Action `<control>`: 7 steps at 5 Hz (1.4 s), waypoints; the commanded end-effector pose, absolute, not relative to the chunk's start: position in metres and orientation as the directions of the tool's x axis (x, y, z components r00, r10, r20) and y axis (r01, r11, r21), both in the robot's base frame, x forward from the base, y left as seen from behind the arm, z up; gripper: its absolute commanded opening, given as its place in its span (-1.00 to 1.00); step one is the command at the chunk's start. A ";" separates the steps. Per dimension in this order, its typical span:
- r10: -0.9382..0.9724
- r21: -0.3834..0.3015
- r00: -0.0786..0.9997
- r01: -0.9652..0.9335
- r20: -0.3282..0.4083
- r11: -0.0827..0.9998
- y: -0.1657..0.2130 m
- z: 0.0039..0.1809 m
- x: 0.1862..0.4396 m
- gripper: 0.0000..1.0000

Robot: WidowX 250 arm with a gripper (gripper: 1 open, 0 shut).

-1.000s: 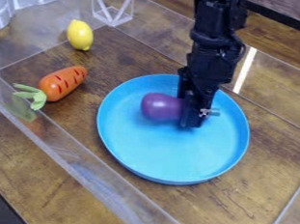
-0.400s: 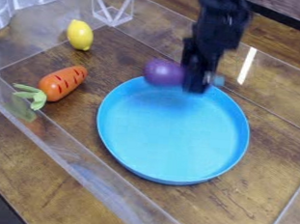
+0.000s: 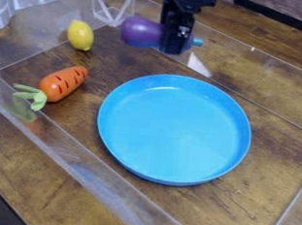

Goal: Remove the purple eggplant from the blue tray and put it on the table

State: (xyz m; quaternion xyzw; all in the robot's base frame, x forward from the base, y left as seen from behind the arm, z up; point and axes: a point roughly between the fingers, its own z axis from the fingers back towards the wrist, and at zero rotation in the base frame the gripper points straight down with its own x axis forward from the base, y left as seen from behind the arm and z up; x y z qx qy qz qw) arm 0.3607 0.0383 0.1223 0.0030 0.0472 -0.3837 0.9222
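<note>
The purple eggplant [image 3: 140, 31] hangs in the air above the table [image 3: 279, 94], beyond the far left rim of the blue tray [image 3: 175, 129]. My gripper [image 3: 164, 36] points down and is shut on the eggplant's right end. The black fingers [image 3: 176, 34] cover part of the eggplant on that side. The tray lies flat on the dark wood with nothing in it.
A yellow lemon [image 3: 80, 35] sits at the back left, close to the held eggplant. An orange carrot with green leaves [image 3: 59, 84] lies left of the tray. Clear acrylic walls [image 3: 61, 128] run along the table's left and front edges.
The gripper has lifted the eggplant out of the tray and carried it up and to the back left. The tray now lies bare.
</note>
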 end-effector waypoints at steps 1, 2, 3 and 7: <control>-0.762 0.043 0.647 0.763 -0.039 0.645 0.042 0.159 0.363 -1.00; -0.799 0.043 0.599 0.801 -0.047 0.597 0.032 0.151 0.367 -1.00; -0.832 0.042 0.552 0.834 -0.055 0.551 0.021 0.144 0.368 -1.00; -0.895 0.046 0.437 0.900 -0.094 0.434 0.024 0.150 0.391 -1.00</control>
